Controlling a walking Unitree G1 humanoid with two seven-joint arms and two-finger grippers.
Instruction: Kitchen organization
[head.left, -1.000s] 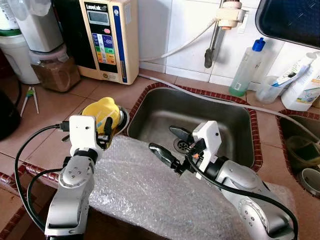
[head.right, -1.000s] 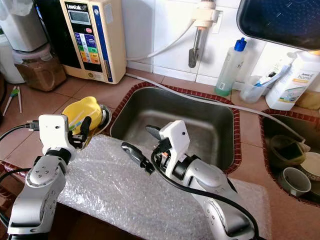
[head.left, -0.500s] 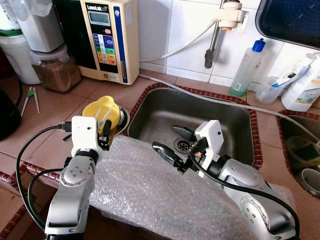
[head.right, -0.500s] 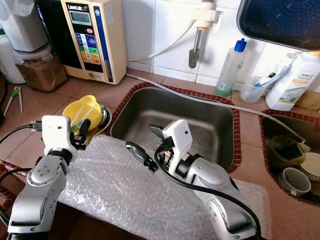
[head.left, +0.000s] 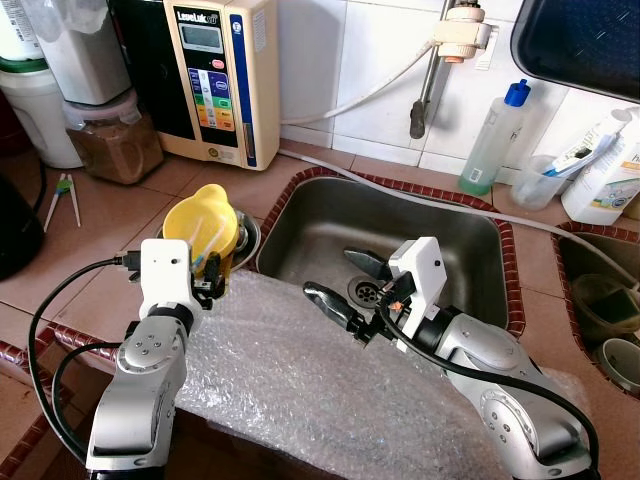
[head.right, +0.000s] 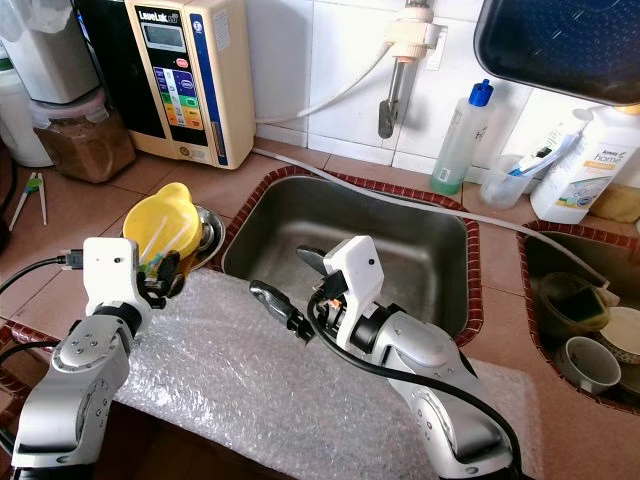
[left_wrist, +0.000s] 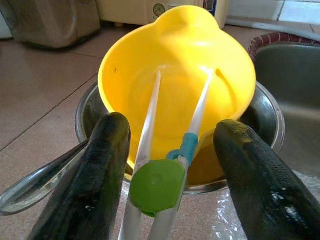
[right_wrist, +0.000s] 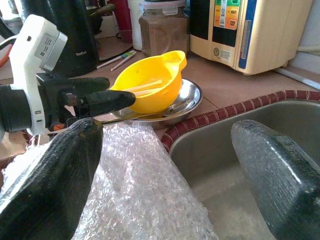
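- Yellow bowl (head.left: 202, 222) tilted inside a shiny metal bowl (left_wrist: 85, 116), on the brown tile counter (head.left: 110, 215) just left of the sink (head.left: 330, 225).
- White training chopsticks (left_wrist: 150, 120) with a green joint, tips resting inside the yellow bowl, handle end sticking out toward the left gripper (left_wrist: 165, 165).
- Left gripper spread wide, one black finger on each side of the chopstick handle, not pinching it.
- Metal spoon (left_wrist: 35, 185) lying beside the metal bowl.
- Right gripper (head.left: 345, 285) spread wide too, holding nothing, over the near edge of the sink.
- Bubble wrap (head.left: 300, 380) spread over the front of the counter, under both arms.
- Steel sink with a drain (head.left: 362, 290) in the middle and a red tile rim.
- Cream water machine (head.left: 220, 75) with buttons at the back, against the white tile wall (head.left: 340, 60).
- Brown jar (head.left: 112, 140) and a white tub (head.left: 35, 110) to its left.
- Second pair of chopsticks (head.left: 60, 195) lying on the tiles at far left.
- Soap bottle with a blue cap (head.left: 492, 135) behind the sink, near a clear cup (head.left: 540, 180).
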